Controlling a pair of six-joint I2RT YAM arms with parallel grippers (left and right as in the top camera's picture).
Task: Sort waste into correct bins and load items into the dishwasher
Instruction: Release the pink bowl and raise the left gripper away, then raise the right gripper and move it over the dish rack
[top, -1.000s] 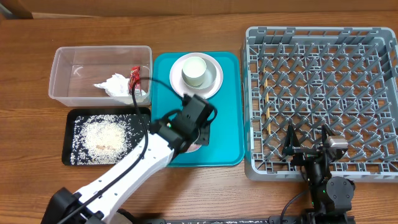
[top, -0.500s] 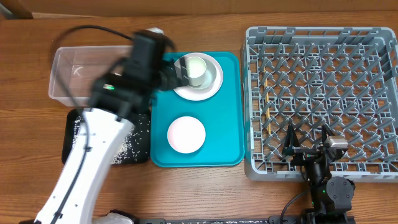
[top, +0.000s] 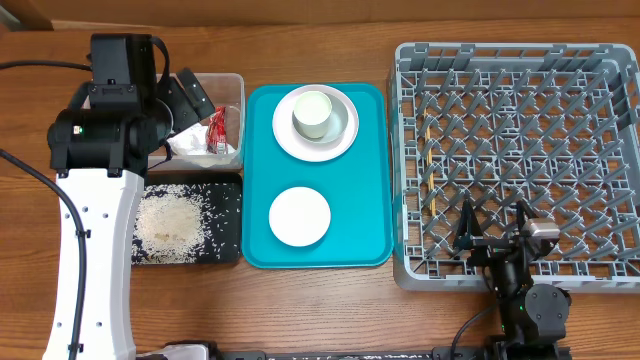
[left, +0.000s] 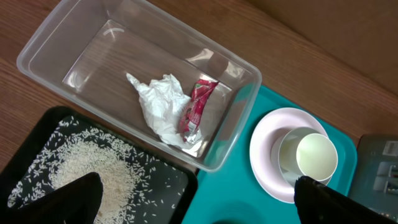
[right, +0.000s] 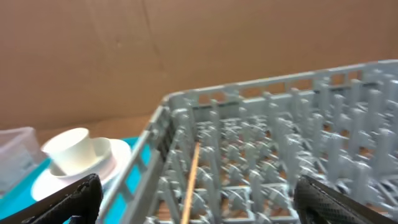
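My left gripper (top: 190, 105) (left: 200, 208) hangs open and empty above the bins. The clear tub (left: 74, 59) (top: 232, 92) holds a crumpled white tissue (left: 158, 107) (top: 188, 146) and a red wrapper (left: 196, 111) (top: 216, 127). Beside it, the black tray (left: 180, 199) (top: 225, 240) carries a heap of rice (left: 84, 171) (top: 165, 220). A white cup (top: 312, 113) (left: 314, 157) (right: 71, 148) stands on a pale pink plate (top: 345, 138) (left: 264, 149). A round whitish dish (top: 299, 217) lies nearer on the teal tray. My right gripper (top: 495, 236) (right: 200, 202) stands open over the grey dish rack (top: 515, 150) (right: 267, 143).
The teal serving tray (top: 370, 200) (left: 249, 199) sits between the bins and the rack. My left arm's white link (top: 95, 260) covers the left end of the black tray, and its black wrist part of the tub. A thin wooden stick (right: 189, 180) lies among the rack's pegs.
My left gripper has opened, left the whitish dish on the teal tray and swung back left over the clear tub. The right arm has not moved.
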